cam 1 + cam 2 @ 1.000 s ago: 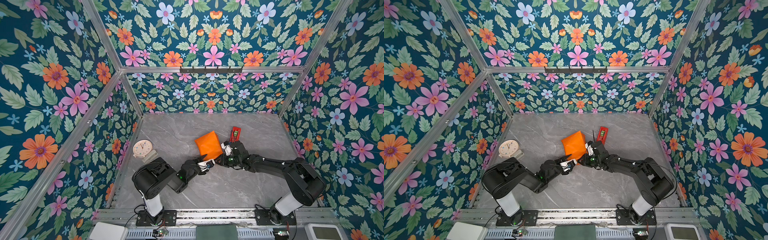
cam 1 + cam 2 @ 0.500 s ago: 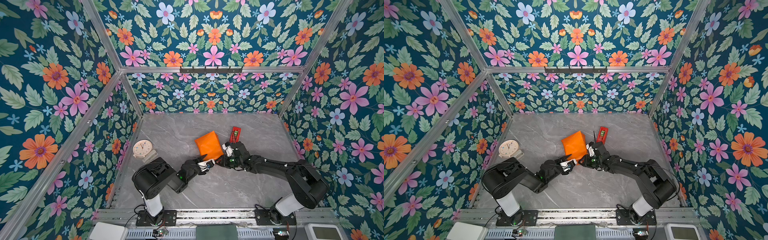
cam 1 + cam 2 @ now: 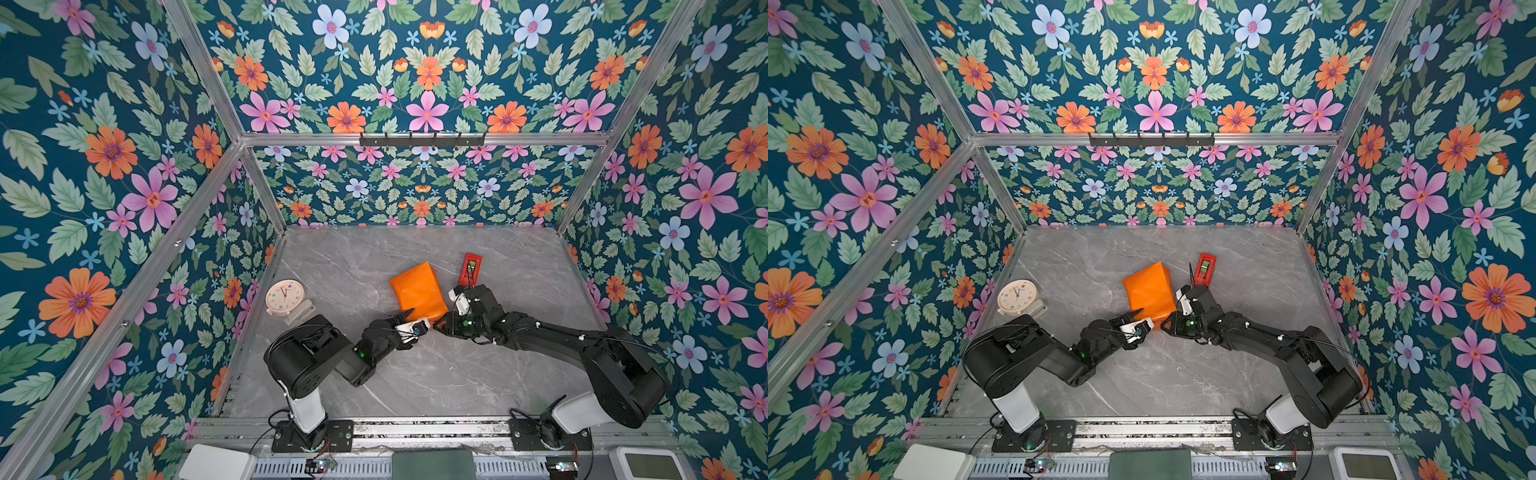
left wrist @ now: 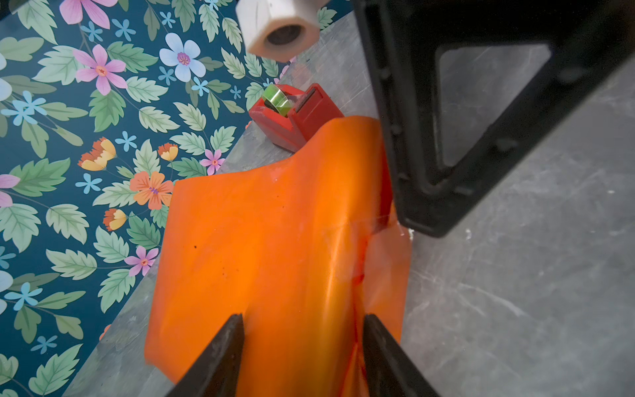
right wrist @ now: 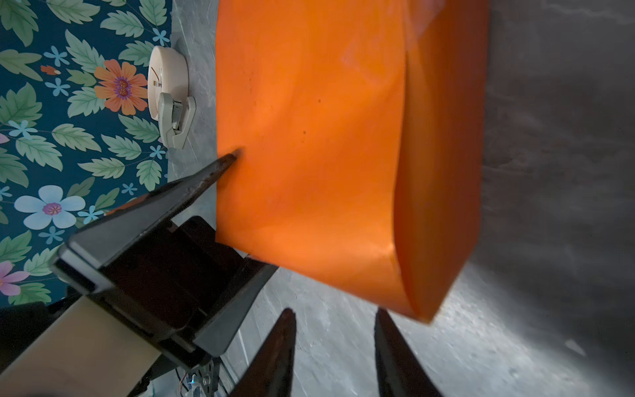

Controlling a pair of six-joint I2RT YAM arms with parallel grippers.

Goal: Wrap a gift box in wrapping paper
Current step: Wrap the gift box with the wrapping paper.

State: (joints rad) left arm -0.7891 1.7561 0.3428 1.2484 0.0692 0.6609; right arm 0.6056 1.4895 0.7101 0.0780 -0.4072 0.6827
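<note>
Now left hand grips wrapping paper; right hand part-open, empty, beside it.

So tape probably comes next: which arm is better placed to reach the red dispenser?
Right, probably. The right tool is open and empty, with the tape dispenser close by; the left tool rests against the wrapping paper, farther off.

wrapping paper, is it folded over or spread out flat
Folded. The wrapping paper forms a compact orange parcel with an overlapping flap in the right wrist view.
</note>
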